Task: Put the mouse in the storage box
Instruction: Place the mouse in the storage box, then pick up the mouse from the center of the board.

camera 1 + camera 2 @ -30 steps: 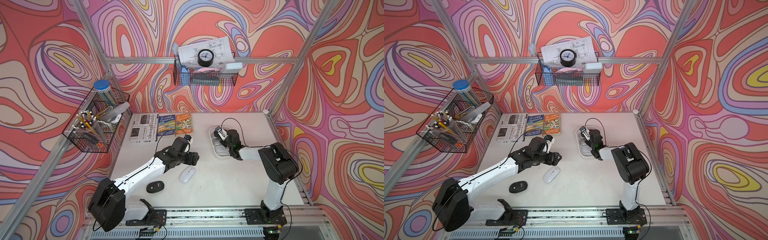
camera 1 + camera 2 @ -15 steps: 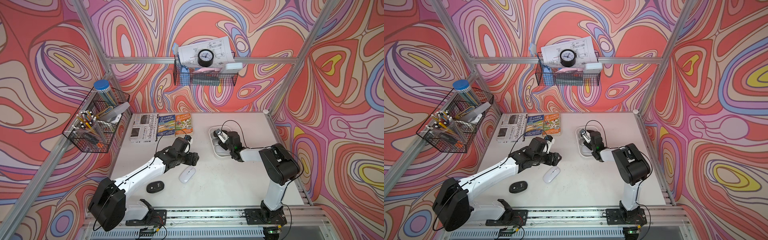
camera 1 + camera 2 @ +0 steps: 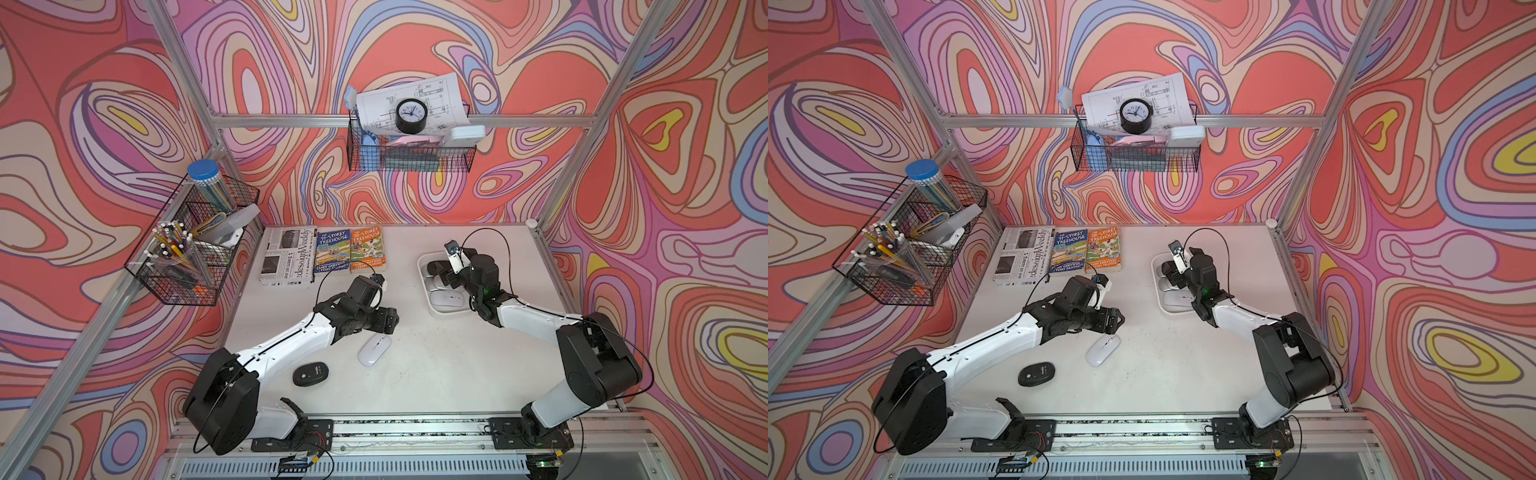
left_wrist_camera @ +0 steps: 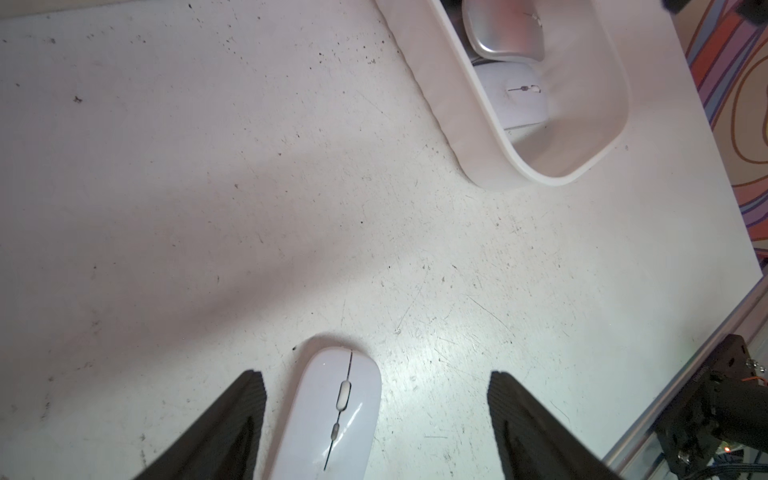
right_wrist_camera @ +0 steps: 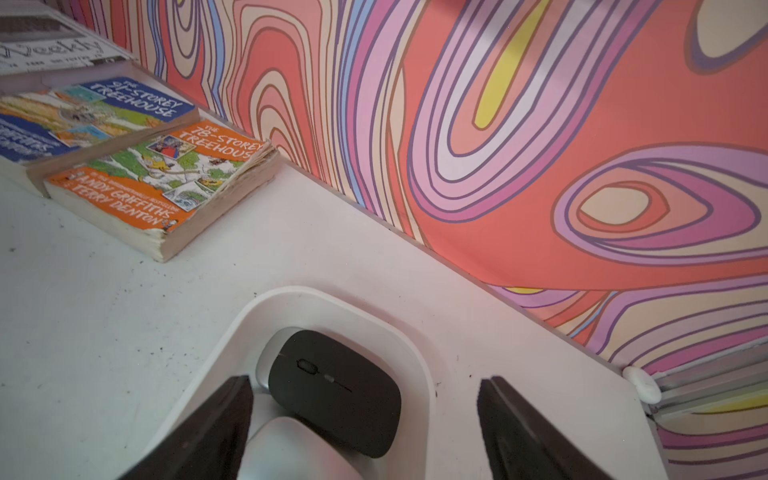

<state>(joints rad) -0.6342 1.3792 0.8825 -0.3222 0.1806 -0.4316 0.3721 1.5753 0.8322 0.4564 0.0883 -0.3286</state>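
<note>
A white mouse [image 3: 375, 350] [image 3: 1103, 350] lies on the table, and a black mouse [image 3: 310, 374] lies nearer the front edge. My left gripper [image 3: 387, 323] [image 4: 376, 376] hovers open just above the white mouse [image 4: 332, 415], which sits between the fingers, close to one of them. The storage box [image 3: 446, 315] [image 3: 1173, 312] [image 4: 465, 124] [image 5: 324, 299] is a white tray at mid right. It holds a black mouse [image 5: 334, 390], a silver mouse [image 4: 503, 33] and a white mouse [image 4: 515, 99]. My right gripper [image 3: 442, 276] [image 5: 365, 380] is open over the box's far end, gripping nothing.
Two paperbacks [image 3: 349, 249] and a newspaper [image 3: 289, 255] lie along the back left of the table. Black wire baskets hang on the left wall [image 3: 187, 245] and the back wall [image 3: 409, 156]. The back wall stands close behind the box.
My right gripper has gone from shut to open over the storage box, and the black mouse now lies free inside it. The left arm has come down slightly.
</note>
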